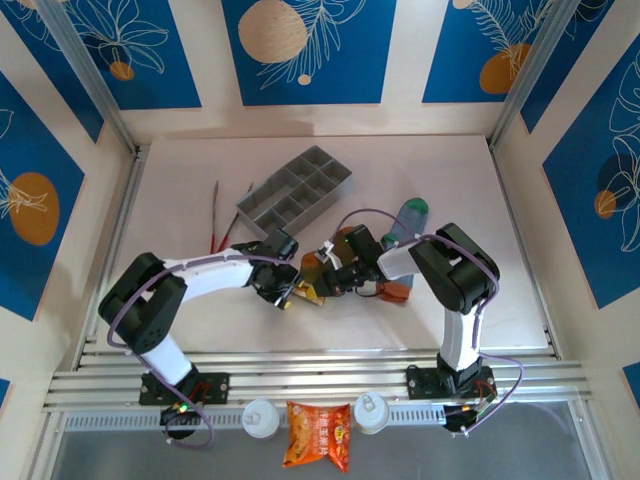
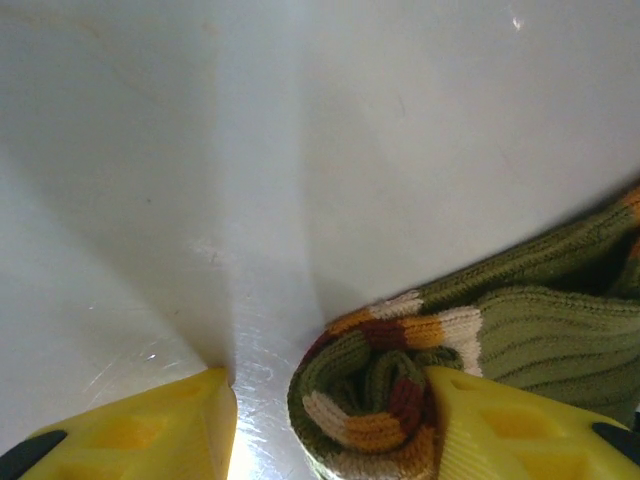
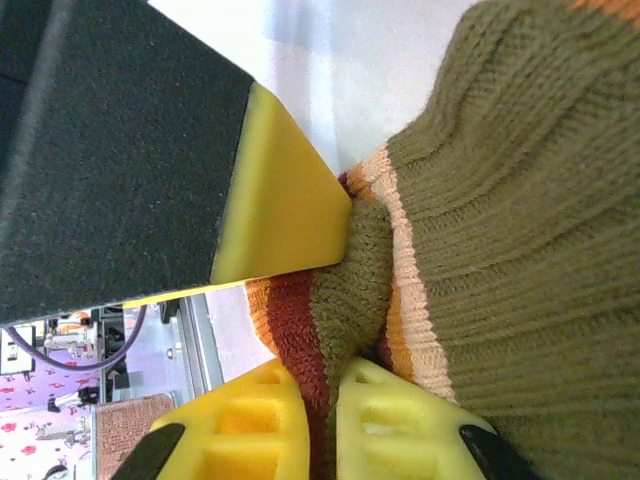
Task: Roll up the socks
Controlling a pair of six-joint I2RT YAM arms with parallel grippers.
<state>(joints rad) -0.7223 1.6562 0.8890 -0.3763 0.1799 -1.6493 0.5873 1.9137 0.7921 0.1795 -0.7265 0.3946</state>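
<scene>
The olive-brown sock [image 2: 560, 300] lies on the white table with its orange, cream and maroon striped cuff rolled into a coil [image 2: 385, 400]. My left gripper [image 2: 330, 385] straddles that coil. Its right finger [image 2: 500, 430] touches the roll and its left finger [image 2: 160, 430] stands apart on the bare table. My right gripper [image 3: 325, 375] is shut on a fold of the same cuff [image 3: 365, 270]. From above, both grippers [image 1: 293, 292] [image 1: 322, 283] meet at mid-table over the olive sock [image 1: 346, 242]. The grey-blue sock with the green toe [image 1: 408, 218] lies behind the right arm.
A grey compartment tray [image 1: 295, 190] stands at the back centre, with red-handled sticks [image 1: 218, 222] to its left. The left gripper's black body and yellow finger [image 3: 275, 210] sit close beside my right fingers. A snack bag [image 1: 318, 435] lies below the table's near rail.
</scene>
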